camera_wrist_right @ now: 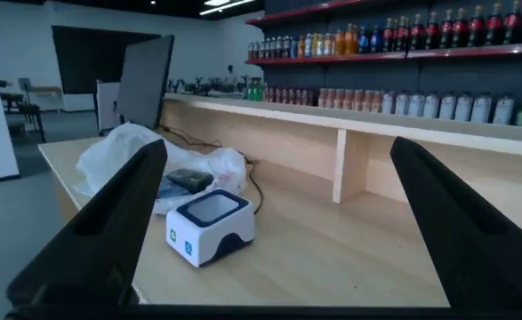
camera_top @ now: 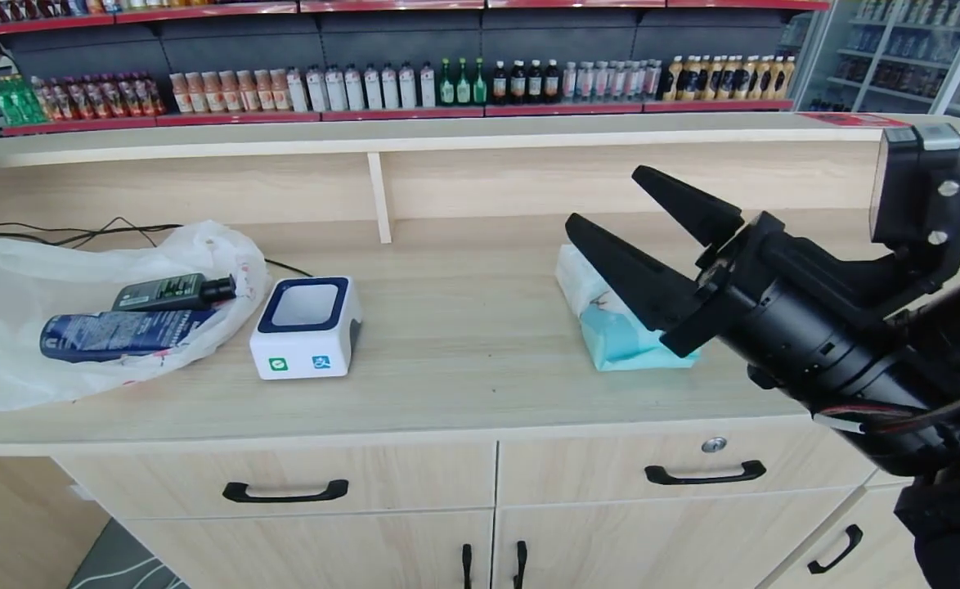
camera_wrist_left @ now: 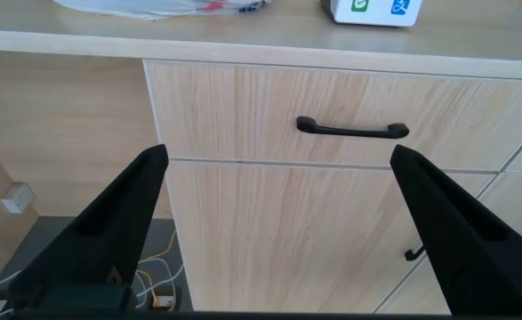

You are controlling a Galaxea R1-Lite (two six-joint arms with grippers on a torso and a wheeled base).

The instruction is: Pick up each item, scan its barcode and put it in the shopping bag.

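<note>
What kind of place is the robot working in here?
Most likely a shop checkout: shelves of bottled drinks behind a wooden counter, a barcode scanner on it, and a plastic shopping bag.

we note the right end effector [camera_wrist_right: 278, 151] with fingers spread wide above the desk [camera_wrist_right: 332, 258]; the white scanner [camera_wrist_right: 209, 227] stands just beside the shopping bag [camera_wrist_right: 123, 156] holding a dark bottle [camera_wrist_right: 188, 180].

The right arm [camera_top: 840, 327] juts in from the right side, held high. The right gripper [camera_top: 604, 196] points up and leftward, its fingers [camera_top: 627, 270] spread wide and empty. The left gripper [camera_wrist_left: 278, 151] hangs low, likewise spread, holding nothing.
</note>
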